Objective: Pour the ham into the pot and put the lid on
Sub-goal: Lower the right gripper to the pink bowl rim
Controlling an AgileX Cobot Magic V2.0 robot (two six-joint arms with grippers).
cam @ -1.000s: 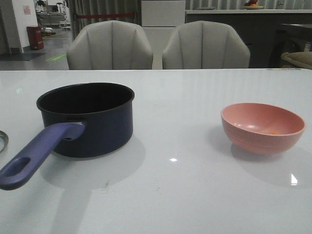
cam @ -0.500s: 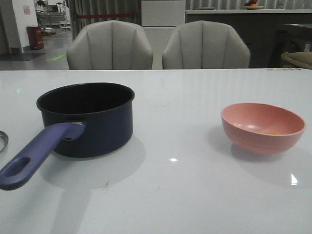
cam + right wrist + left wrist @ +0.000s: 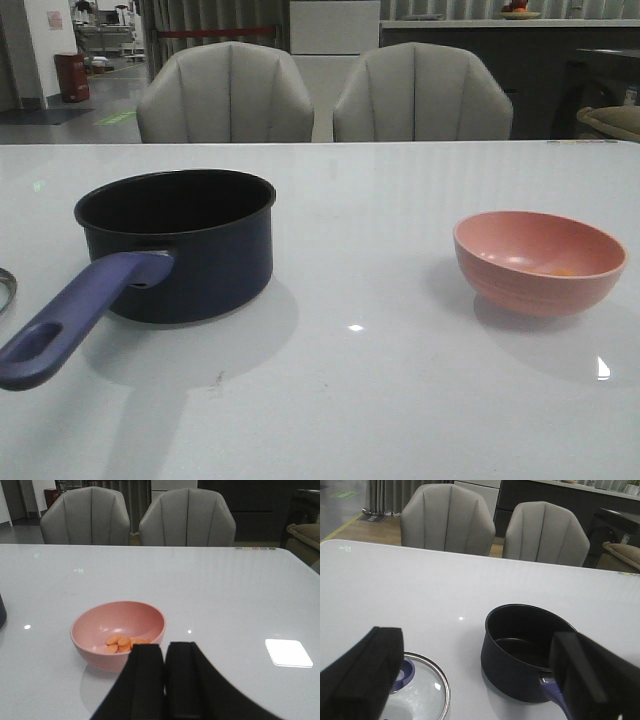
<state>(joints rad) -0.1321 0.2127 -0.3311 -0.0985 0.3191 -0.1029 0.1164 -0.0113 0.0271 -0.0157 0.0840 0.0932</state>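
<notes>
Nothing grasped yet; step in hand is judged to be the pickup of the bowl (image 3: 118, 634) holding the ham (image 3: 125, 643).

Right gripper (image 3: 165, 652): fingers pressed together, no gap showing, nothing between them. The bowl sits just ahead of the tips and a little off to one side, resting on the white table (image 3: 225, 590). The ham lies in the bowl bottom, on the side nearer the jaws.

To do the pickup well: spread the jaws first, then come in over the near rim so one finger goes inside the wall and one outside. Keep the inner finger clear of the ham slices. Lift level; tilt only once over the pot (image 3: 180, 240).

Left gripper (image 3: 475, 675): jaws spread wide, empty. The pot stands ahead, between the finger lines but nearer one finger, with its handle (image 3: 70, 320) running back toward that finger. The lid (image 3: 420, 687) lies flat beside the other finger, knob up, apart from the pot.
</notes>
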